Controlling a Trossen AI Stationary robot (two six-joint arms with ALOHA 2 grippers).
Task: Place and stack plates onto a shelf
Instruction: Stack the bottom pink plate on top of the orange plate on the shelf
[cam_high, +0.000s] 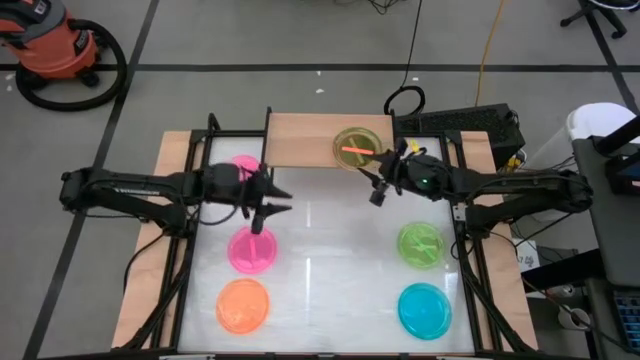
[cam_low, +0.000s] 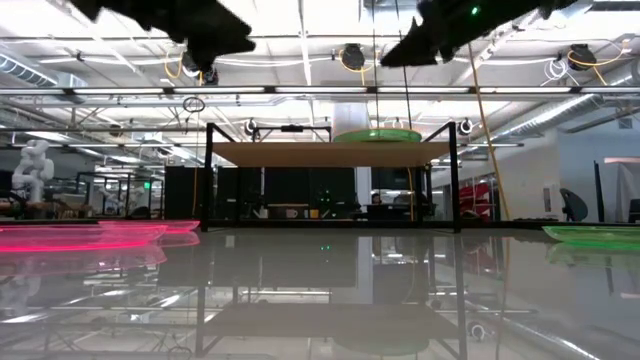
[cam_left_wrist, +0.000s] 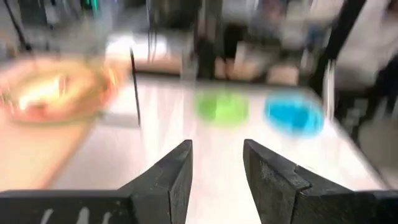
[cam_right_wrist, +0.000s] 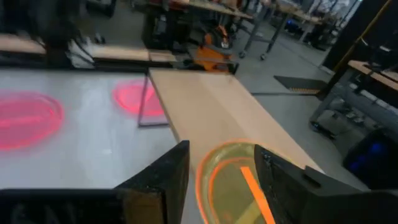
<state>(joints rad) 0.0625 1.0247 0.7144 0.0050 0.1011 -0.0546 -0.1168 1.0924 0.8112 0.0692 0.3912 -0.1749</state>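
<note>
The shelf (cam_high: 310, 140) stands at the table's far edge. On its right part sits an orange-green plate or small stack (cam_high: 357, 147), which shows green in the low view (cam_low: 378, 134) and orange in the right wrist view (cam_right_wrist: 233, 180). My right gripper (cam_high: 380, 188) is open and empty, above the table just near of that plate. My left gripper (cam_high: 286, 201) is open and empty, held high over the table's left half, past a pink plate (cam_high: 252, 250). A second pink plate (cam_high: 245, 165) lies partly under the left arm. Orange (cam_high: 243, 305), green (cam_high: 421, 243) and blue (cam_high: 424, 308) plates lie flat on the table.
The shelf's left part (cam_high: 295, 135) is bare wood. Its black legs (cam_low: 208, 180) stand on the table. The table's middle between the two rows of plates (cam_high: 330, 260) is free. Black frame rails run along both table sides (cam_high: 185, 260).
</note>
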